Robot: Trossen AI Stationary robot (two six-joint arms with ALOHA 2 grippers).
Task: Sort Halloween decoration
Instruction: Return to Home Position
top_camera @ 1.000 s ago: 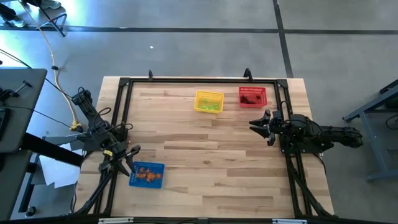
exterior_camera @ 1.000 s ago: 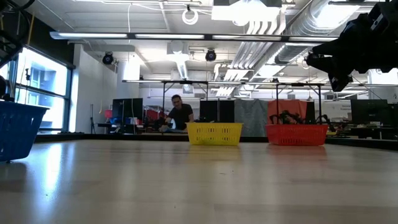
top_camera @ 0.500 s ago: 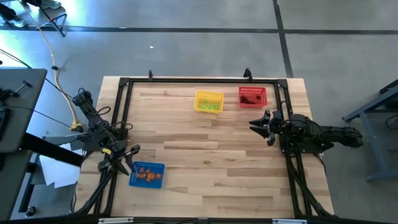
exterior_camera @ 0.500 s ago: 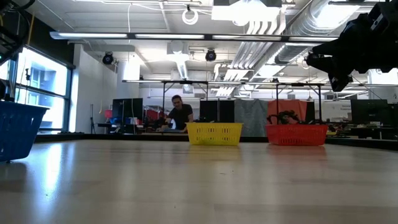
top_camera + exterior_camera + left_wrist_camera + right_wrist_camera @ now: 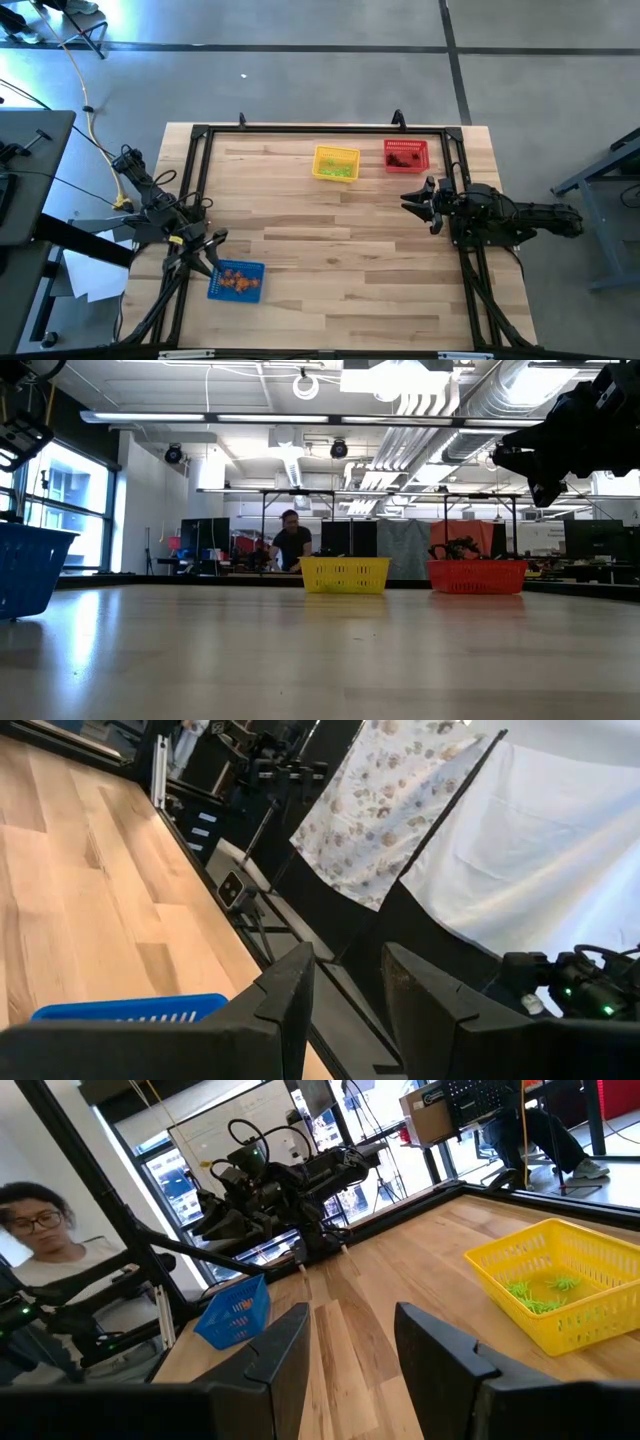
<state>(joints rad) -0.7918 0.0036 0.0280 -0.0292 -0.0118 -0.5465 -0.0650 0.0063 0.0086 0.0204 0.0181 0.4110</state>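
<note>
The Halloween decoration lies in three mesh baskets standing on the wooden table. Orange trinkets (image 5: 238,283) are in the blue basket (image 5: 236,281) at the near left. Light green ones (image 5: 540,1292) are in the yellow basket (image 5: 336,163) at the far middle. Dark ones (image 5: 404,158) are in the red basket (image 5: 406,155) at the far right. My left gripper (image 5: 210,250) hovers open just left of the blue basket (image 5: 130,1010), with nothing between its fingers. My right gripper (image 5: 412,200) hangs open and level at the right side, below the red basket in the high view, and holds nothing.
Black frame rails (image 5: 200,135) run along the table's left, far and right edges. Bare wood (image 5: 330,250) spans the middle and near side. A person (image 5: 291,545) stands in the room beyond the far edge; another person (image 5: 40,1250) shows past the table's left side.
My left arm has swung a little, so that its gripper now shows at the upper left of the low view. It stays open and holds nothing. The baskets have kept their places.
</note>
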